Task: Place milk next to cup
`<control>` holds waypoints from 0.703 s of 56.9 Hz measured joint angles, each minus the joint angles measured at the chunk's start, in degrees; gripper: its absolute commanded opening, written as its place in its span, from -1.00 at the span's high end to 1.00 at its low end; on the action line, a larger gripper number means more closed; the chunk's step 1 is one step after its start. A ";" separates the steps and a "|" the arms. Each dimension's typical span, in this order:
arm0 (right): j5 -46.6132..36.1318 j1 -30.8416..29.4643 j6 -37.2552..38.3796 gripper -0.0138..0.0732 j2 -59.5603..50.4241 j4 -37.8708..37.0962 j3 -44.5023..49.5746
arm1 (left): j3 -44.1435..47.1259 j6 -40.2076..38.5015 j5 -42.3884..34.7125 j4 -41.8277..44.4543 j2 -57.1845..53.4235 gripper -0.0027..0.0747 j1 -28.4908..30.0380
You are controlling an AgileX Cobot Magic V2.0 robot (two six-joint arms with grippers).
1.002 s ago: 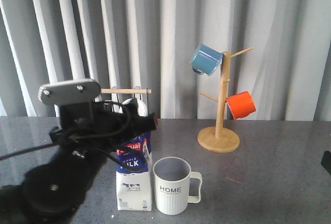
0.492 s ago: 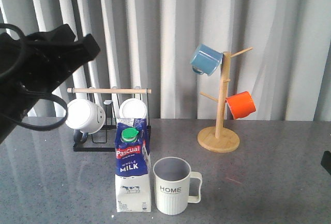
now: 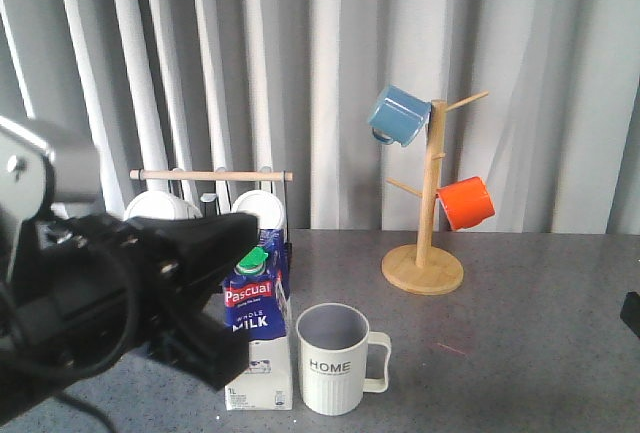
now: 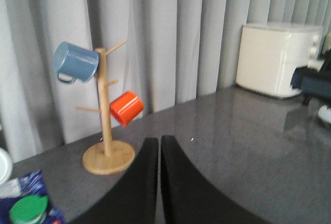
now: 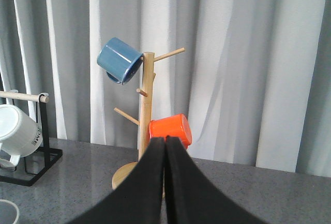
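Note:
The milk [image 3: 259,305], a blue-and-white carton with a green cap, stands upright on the table just left of the cup [image 3: 337,359], an off-white ribbed "HOME" mug. The two stand close together and nothing holds them. My left arm [image 3: 110,298] fills the near left and hides the carton's left edge. In the left wrist view my left gripper [image 4: 159,139] is shut and empty, and the milk's green cap [image 4: 28,209] shows beside and below it. My right gripper [image 5: 165,139] is shut and empty, away from both things.
A wooden mug tree [image 3: 427,243] at the back right carries a blue mug [image 3: 398,115] and an orange mug [image 3: 466,203]. A black rack with white mugs [image 3: 262,208] stands behind the milk. A white appliance [image 4: 279,58] sits further off. Curtains hang behind.
My left arm, over the milk a second ago, swung up to the upper left, then came down at the near left. The milk and the cup have not moved.

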 measured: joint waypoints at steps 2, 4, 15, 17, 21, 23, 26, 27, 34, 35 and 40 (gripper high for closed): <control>0.00 0.00 0.00 0.70 0.00 0.00 0.00 | 1.99 -4.51 0.28 5.06 -1.42 0.95 1.57; 0.00 0.00 0.00 0.70 0.00 0.00 0.00 | 3.96 -9.12 0.45 9.86 -3.05 0.95 3.33; 0.00 0.00 0.00 0.70 0.00 0.00 0.00 | 15.16 -24.88 3.09 24.08 -15.35 0.95 14.25; 0.00 0.00 0.00 0.70 0.00 0.00 0.00 | 17.35 -25.16 3.43 24.59 -18.88 0.95 16.03; 0.00 0.00 0.00 0.70 0.00 0.00 0.00 | 21.93 -24.37 3.62 25.14 -25.12 0.95 19.11; 0.00 0.00 0.00 0.70 0.00 0.00 0.00 | 24.28 -23.38 3.62 25.20 -28.31 0.95 20.43; 0.00 0.00 0.00 0.70 0.00 0.00 0.00 | 28.09 -21.41 3.02 25.20 -33.07 0.95 22.33; 0.00 0.00 0.00 0.70 0.00 0.00 0.00 | 29.54 -20.72 2.77 25.20 -34.67 0.95 23.00; 0.00 0.00 0.00 0.70 0.00 0.00 0.00 | 37.73 -18.17 1.20 25.20 -42.03 0.95 27.20; 0.00 0.00 0.00 0.70 0.00 0.00 0.00 | 38.44 -18.10 1.15 25.20 -42.62 0.95 27.65; 0.00 0.00 0.00 0.70 0.00 0.00 0.00 | 42.65 -17.98 1.08 25.20 -45.88 0.95 30.12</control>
